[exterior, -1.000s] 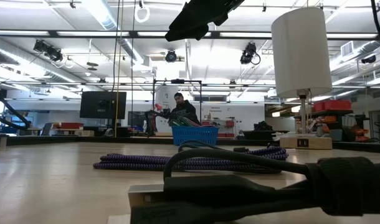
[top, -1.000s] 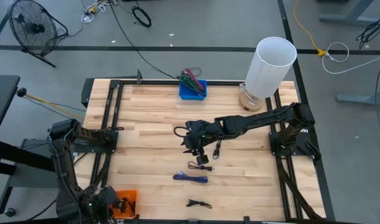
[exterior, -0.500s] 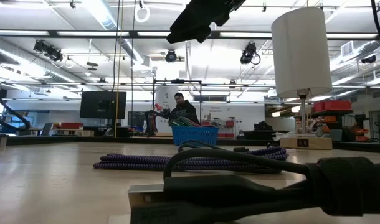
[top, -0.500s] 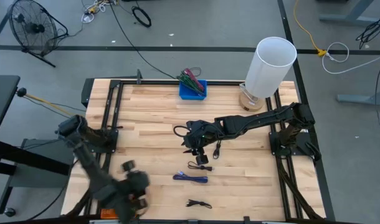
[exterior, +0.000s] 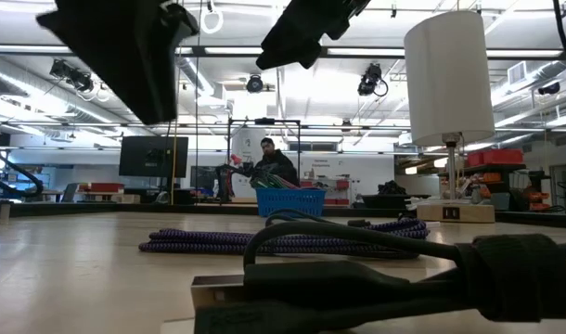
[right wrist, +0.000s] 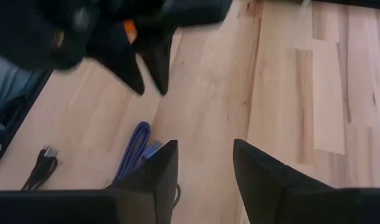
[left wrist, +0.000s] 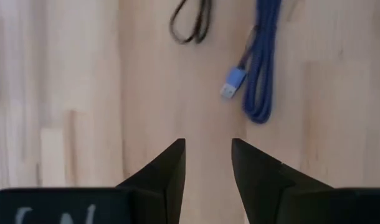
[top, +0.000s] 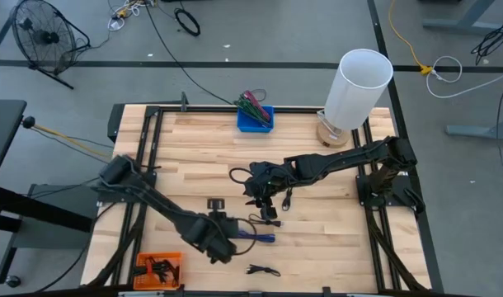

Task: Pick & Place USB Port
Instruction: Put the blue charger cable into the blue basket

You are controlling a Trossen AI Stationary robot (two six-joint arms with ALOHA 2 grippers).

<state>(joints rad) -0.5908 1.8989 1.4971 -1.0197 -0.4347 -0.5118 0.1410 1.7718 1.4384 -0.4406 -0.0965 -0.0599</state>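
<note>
A coiled blue USB cable (top: 258,238) lies flat on the wood table, also seen in the left wrist view (left wrist: 260,74) with its plug (left wrist: 230,88), and in the low view (exterior: 264,243). My left gripper (top: 227,244) (left wrist: 209,149) hovers open just left of this cable, touching nothing. My right gripper (top: 256,194) (right wrist: 204,149) hangs open over the table's middle, above a small black cable (top: 265,219). A blue bin (top: 256,120) at the far edge holds several cables. An orange bin (top: 159,268) sits at the near left corner.
More black cables lie loose: one near the near edge (top: 264,270), one by the right arm (top: 289,198). A tall white cylinder lamp (top: 356,87) stands at the far right corner. A person sits in the room beyond (exterior: 269,158).
My left arm has swung fast from the near left corner, over the orange bin, toward the table's right, and now hangs beside the blue cable. The orange bin shows uncovered again. No cable has moved.
</note>
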